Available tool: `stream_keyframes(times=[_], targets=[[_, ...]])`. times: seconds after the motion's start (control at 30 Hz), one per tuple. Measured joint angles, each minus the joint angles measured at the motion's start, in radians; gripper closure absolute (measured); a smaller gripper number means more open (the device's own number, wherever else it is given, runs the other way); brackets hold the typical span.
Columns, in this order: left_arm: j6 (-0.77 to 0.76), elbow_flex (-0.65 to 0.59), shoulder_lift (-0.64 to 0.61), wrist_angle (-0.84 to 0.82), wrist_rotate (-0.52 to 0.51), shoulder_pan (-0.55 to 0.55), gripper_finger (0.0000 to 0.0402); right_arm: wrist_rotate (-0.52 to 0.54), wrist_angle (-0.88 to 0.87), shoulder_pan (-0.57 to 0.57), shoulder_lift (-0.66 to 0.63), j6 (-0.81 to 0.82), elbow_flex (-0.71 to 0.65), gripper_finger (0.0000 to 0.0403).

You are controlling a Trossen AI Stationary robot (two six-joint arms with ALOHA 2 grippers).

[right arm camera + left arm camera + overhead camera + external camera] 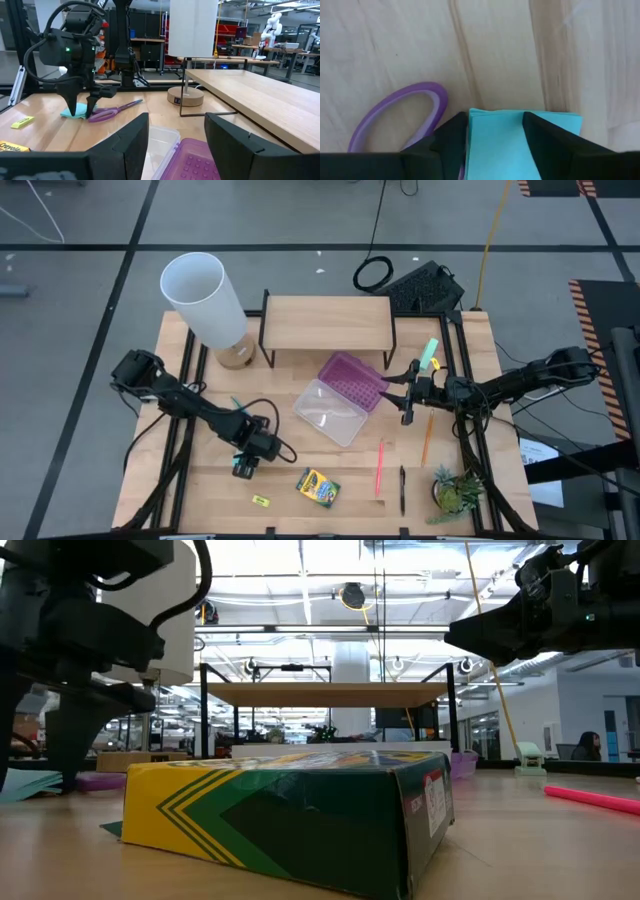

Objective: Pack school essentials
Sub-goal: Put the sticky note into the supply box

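your left gripper (495,150) is right over the blue sticky-note pad (500,145) on the surface, open fingers (451,145) on either side of it, purple-handled scissors (395,112) just beside.

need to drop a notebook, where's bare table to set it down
Bare wood lies on the low shelf and between the clear case and crayon box. Crowded: near the left gripper and around the pens by the plant.

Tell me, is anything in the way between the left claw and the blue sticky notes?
Nothing visible. The left gripper already has a finger on each side of the blue sticky-note pad. The purple-handled scissors lie just beside the pad, not between.
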Motion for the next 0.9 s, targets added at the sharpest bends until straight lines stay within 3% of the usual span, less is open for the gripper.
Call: stream_keyframes(times=[0.37, 0.5, 0.67, 0.77, 0.9], targets=[[-0.022, 0.002, 0.014, -0.006, 0.035, -0.007, 0.0379, 0.0, 0.0, 0.0, 0.0, 0.0, 0.0, 0.0218], [-0.033, 0.053, 0.016, -0.071, 0.028, 0.004, 0.0378, 0.0, 0.0, 0.0, 0.0, 0.011, 0.0, 0.0218], [0.005, 0.183, -0.017, -0.172, -0.13, 0.028, 0.0352, 0.0, 0.0, 0.0, 0.0, 0.033, 0.0, 0.0218], [0.032, 0.269, -0.045, -0.237, -0.187, 0.069, 0.0357, 0.0, -0.005, 0.001, 0.0, 0.048, 0.0, 0.0218], [0.035, 0.376, -0.09, -0.194, -0.293, 0.147, 0.0373, 0.0, -0.006, 0.002, 0.0, 0.065, 0.0, 0.0218]])
